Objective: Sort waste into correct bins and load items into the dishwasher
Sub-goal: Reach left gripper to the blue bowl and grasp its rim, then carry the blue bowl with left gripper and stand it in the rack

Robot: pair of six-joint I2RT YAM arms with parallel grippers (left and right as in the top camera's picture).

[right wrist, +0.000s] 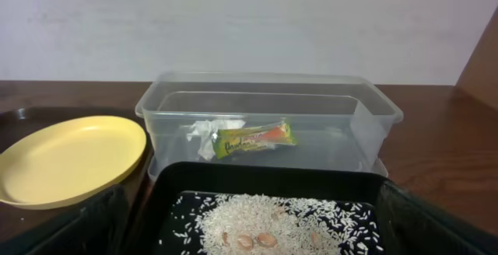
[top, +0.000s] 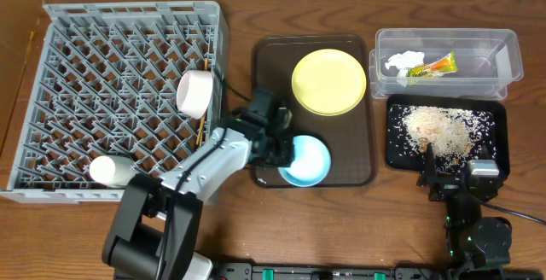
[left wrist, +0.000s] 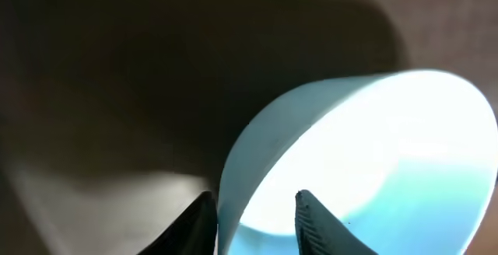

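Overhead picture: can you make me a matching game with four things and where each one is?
Things
1. yellow plate
2. snack wrapper
3. rice scraps
4. white bowl

Places
a. in the clear tub
b. in the grey dish rack
c. on the brown serving tray
d. in the black tray

Right pairs: 1-c, 2-a, 3-d, 4-b
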